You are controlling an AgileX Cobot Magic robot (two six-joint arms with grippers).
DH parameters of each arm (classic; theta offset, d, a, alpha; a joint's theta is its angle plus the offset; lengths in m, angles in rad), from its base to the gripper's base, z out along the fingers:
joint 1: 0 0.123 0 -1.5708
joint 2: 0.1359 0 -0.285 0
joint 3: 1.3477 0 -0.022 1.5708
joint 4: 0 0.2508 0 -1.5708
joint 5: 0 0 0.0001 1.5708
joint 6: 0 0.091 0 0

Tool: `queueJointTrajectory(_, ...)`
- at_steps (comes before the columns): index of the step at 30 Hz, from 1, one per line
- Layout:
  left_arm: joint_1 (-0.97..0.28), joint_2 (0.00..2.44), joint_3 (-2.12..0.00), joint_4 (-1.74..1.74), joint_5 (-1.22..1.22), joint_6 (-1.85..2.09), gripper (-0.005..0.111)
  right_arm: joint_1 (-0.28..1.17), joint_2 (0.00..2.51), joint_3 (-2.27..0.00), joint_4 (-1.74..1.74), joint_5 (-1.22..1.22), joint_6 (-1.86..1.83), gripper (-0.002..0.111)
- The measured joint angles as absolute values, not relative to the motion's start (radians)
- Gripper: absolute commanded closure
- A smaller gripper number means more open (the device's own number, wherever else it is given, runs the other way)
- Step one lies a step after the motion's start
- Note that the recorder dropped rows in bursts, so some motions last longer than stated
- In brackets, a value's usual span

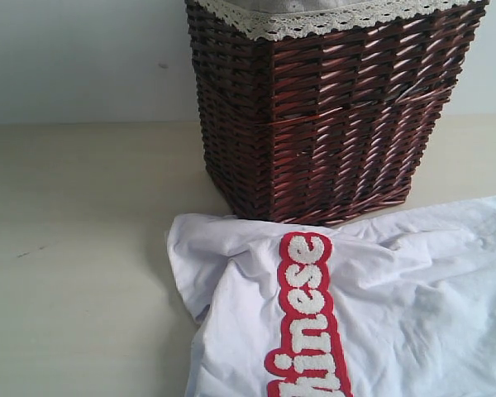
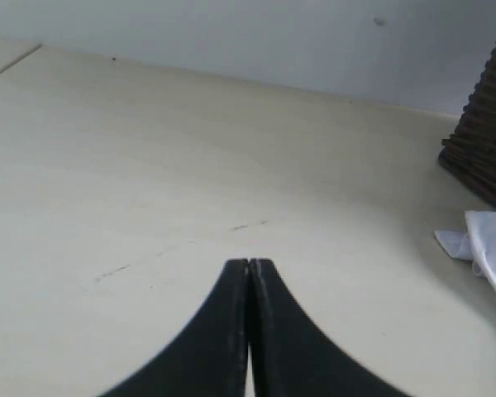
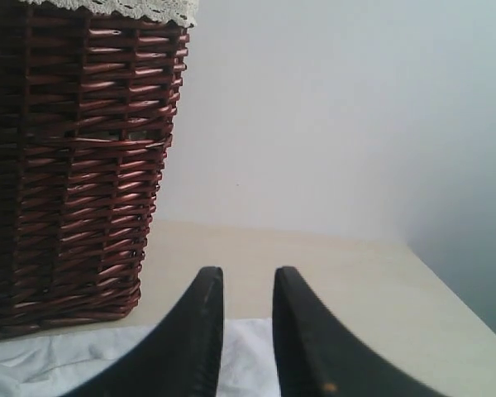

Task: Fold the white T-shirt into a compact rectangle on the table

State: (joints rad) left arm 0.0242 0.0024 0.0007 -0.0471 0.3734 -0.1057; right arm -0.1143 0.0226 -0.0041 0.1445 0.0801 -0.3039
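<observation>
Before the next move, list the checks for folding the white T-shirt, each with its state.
1. White cotton T-shirt with red lettered band flat: not ok, bunched.
2. Left black gripper free: ok, shut on nothing over the pale beige table.
3. Right black gripper ready: ok, jaws apart, empty, above the shirt.
4. Dark brown wicker basket clear of shirt: not ok, cloth lies at its foot.
5. Hem and sleeves located: cannot tell, shirt runs out of frame.
</observation>
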Motion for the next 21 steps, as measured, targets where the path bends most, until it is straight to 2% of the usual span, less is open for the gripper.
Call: queueJointTrajectory(21, 0.024, 0.011, 0.001, -0.047, 0.367, -0.106, 0.107, -0.114, 0.023, -0.004, 0.144, 0.084, -0.304, 0.085)
